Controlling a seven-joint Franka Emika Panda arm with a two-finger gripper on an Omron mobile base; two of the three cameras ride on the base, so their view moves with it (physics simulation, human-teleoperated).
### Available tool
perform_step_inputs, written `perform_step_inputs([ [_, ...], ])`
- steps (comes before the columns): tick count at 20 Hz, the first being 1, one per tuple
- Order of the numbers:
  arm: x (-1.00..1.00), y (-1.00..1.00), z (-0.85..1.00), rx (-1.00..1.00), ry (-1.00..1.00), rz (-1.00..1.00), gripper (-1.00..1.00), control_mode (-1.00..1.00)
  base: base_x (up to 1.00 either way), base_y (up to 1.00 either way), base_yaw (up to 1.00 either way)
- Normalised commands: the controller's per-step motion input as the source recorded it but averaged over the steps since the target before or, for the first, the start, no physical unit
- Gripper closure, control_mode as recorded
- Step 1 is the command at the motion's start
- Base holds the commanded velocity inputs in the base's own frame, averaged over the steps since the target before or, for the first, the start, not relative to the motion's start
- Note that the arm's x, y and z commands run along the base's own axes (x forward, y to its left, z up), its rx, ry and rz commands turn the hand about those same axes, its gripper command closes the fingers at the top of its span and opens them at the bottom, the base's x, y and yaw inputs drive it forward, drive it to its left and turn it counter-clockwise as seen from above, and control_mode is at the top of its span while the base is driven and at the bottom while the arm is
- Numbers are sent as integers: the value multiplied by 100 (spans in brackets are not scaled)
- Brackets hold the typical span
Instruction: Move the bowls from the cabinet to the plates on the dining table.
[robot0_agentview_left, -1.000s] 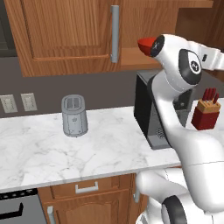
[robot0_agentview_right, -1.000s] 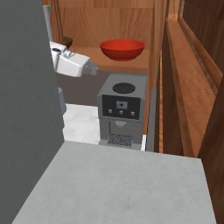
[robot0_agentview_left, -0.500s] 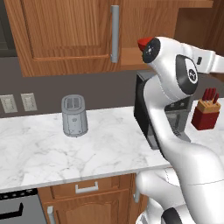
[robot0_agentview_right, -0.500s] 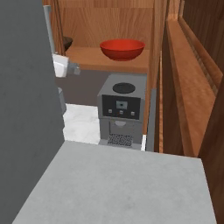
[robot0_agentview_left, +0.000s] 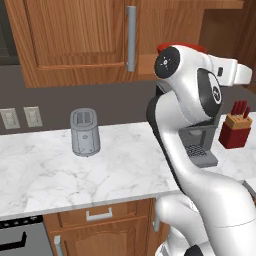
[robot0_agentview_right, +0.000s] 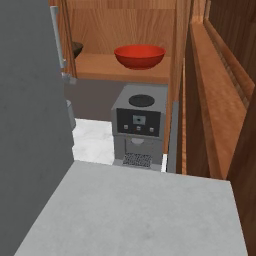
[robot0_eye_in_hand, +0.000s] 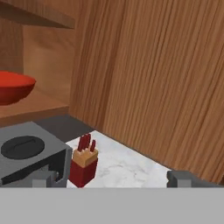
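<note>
— Where is the bowl now?

— I see the red bowl (robot0_agentview_right: 139, 55) on the lower shelf of the open cabinet (robot0_agentview_right: 125, 20), at about 12 o'clock in my right base view. It sits upright, directly above the grey coffee machine (robot0_agentview_right: 138, 122) that stands on the marble counter (robot0_agentview_right: 95, 141). At 10 o'clock from it, at the shelf's left edge, a dark rounded thing (robot0_agentview_right: 76, 48) looks out from behind the door; I cannot tell if it is the second bowl.

— And from the hand?

— In the hand view the red bowl (robot0_eye_in_hand: 15, 86) is at 9 o'clock, on the wooden shelf, cut by the picture edge. Below it is the top of the coffee machine (robot0_eye_in_hand: 26, 151), and just beside that, at 6 o'clock, a red knife block (robot0_eye_in_hand: 83, 164).

— The gripper?

— The gripper (robot0_eye_in_hand: 111, 179) is wide apart, with nothing between its two tips.

— Left base view?

— My arm (robot0_agentview_left: 192, 100) is raised to the right of the cabinet door (robot0_agentview_left: 80, 35) with its grey handle (robot0_agentview_left: 131, 37). A toaster (robot0_agentview_left: 84, 132) stands on the counter at 9 o'clock.
</note>
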Motion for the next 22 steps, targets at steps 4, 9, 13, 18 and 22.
perform_step_inputs([
  [4,0,39,0,3,4,17,-100,-100,0,0,0],
  [9,7,42,0,4,6,17,-100,-100,0,0,0],
  [13,12,38,0,5,3,17,-100,-100,0,0,0],
  [18,26,31,4,7,0,14,-100,-100,0,0,0],
  [22,30,33,5,7,0,14,-100,-100,0,0,0],
])
